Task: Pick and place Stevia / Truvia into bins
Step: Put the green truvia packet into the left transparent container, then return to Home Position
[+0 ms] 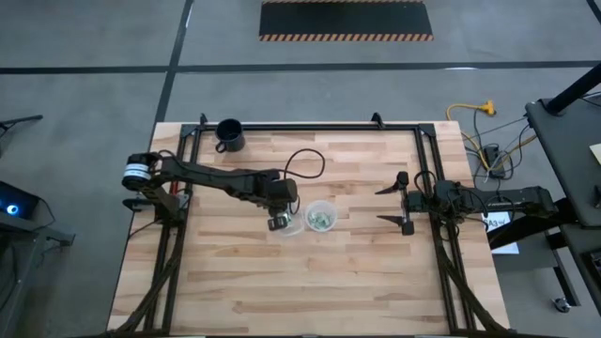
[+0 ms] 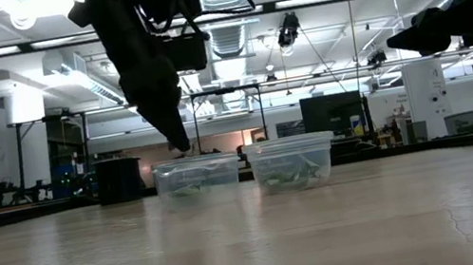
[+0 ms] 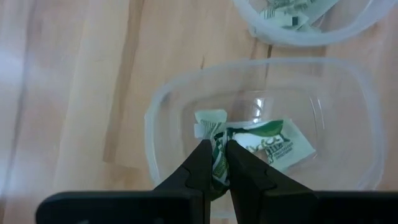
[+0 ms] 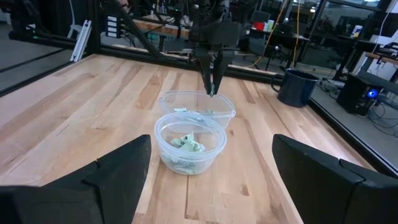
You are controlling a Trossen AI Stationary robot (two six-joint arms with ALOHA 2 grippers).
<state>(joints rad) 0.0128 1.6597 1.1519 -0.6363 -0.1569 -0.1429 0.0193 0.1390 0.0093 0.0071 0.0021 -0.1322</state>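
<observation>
Two clear bins stand side by side mid-table. My left gripper (image 1: pixel 279 222) hangs over the left bin (image 1: pixel 289 225) and is shut on a green-and-white Stevia packet (image 3: pixel 219 163). Its fingertips (image 2: pixel 180 148) are at about rim height over that bin (image 2: pixel 196 176). More packets (image 3: pixel 273 144) lie on the bin's floor. The right bin (image 1: pixel 320 217) also holds several packets (image 4: pixel 186 144). My right gripper (image 1: pixel 396 202) waits open near the table's right edge, clear of both bins. My left gripper pinches one Stevia packet between its two fingers (image 3: pixel 200 165), which come from above, pointing down. The packet's free end (image 3: pixel 210 119) sticks out past the fingertips toward the bin's floor. Whether that end touches the packets below, I cannot tell.
A black mug (image 1: pixel 229 135) stands near the table's far edge, left of centre. A black cable (image 1: pixel 305 161) loops in the air above the table beyond the left gripper. Bare wood lies along the near side (image 1: pixel 310 291) and between the bins and the right gripper.
</observation>
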